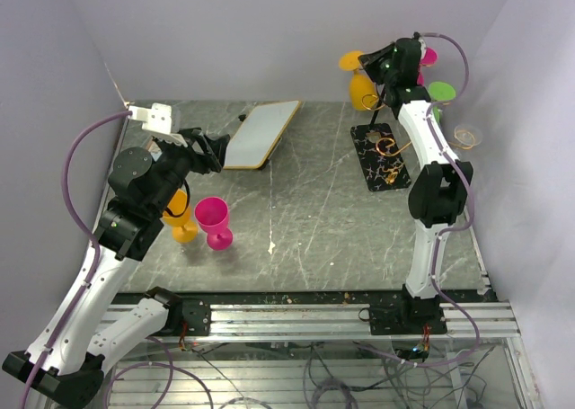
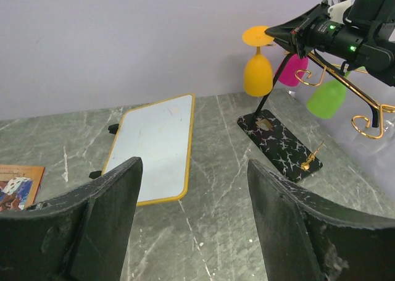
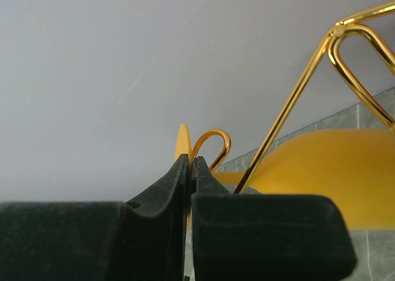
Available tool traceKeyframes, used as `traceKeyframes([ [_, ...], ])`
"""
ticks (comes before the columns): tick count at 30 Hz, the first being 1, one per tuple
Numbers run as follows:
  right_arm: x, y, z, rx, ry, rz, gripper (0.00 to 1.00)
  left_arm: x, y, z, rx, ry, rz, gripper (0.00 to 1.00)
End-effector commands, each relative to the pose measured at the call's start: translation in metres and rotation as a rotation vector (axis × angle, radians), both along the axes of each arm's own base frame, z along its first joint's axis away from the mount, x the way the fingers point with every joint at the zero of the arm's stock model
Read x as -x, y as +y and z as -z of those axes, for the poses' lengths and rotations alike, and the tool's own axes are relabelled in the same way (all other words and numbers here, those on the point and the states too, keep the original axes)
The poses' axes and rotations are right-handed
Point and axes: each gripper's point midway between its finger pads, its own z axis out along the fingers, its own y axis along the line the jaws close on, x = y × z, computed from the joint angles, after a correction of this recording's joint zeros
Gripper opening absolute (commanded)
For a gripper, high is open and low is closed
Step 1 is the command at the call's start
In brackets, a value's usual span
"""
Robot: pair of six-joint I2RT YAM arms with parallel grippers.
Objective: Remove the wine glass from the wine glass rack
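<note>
The wine glass rack (image 1: 382, 157) carries an orange wine glass (image 2: 258, 71) hanging upside down from its left arm. The right gripper (image 3: 190, 163) is pinched shut on the glass's thin foot. The left gripper (image 2: 194, 167), well clear of the rack, gapes empty. The next move likely calls for sliding the foot out past the rack's curled end.

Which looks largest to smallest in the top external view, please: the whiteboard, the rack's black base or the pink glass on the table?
1. Whiteboard
2. Rack's black base, somewhat smaller
3. Pink glass on the table, smallest
</note>
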Motion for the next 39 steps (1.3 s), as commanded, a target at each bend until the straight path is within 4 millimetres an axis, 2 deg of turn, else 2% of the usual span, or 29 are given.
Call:
traceKeyframes([
  [1,0.014,-0.002,-0.032,-0.065,-0.060,-0.018,0.00,0.002,-0.004,-0.009,0.020,-0.037,0.022,0.79],
  [8,0.027,-0.011,-0.041,-0.108,-0.078,0.013,0.00,0.002,-0.006,-0.008,0.022,-0.037,0.031,0.79],
  [10,0.026,-0.018,-0.033,-0.119,-0.059,0.037,0.00,0.001,-0.006,-0.007,0.023,-0.034,0.031,0.79],
  [15,0.030,-0.037,-0.039,-0.151,-0.068,0.092,0.00,0.001,-0.007,-0.008,0.024,-0.035,0.032,0.80],
  [18,0.024,-0.041,-0.037,-0.160,-0.076,0.099,0.00,0.001,-0.007,-0.007,0.023,-0.032,0.035,0.80],
  [19,0.023,-0.042,-0.042,-0.165,-0.086,0.094,0.00,0.001,-0.008,-0.007,0.024,-0.033,0.036,0.80],
  [20,0.016,-0.042,-0.033,-0.164,-0.074,0.093,0.00,0.001,-0.008,-0.007,0.023,-0.033,0.036,0.80],
  [29,-0.006,-0.058,-0.030,-0.165,-0.093,0.144,0.00,0.000,-0.007,-0.006,0.019,-0.029,0.032,0.80],
  [39,-0.027,-0.050,-0.039,-0.145,-0.158,0.094,0.00,0.000,-0.009,-0.005,0.018,-0.026,0.036,0.80],
])
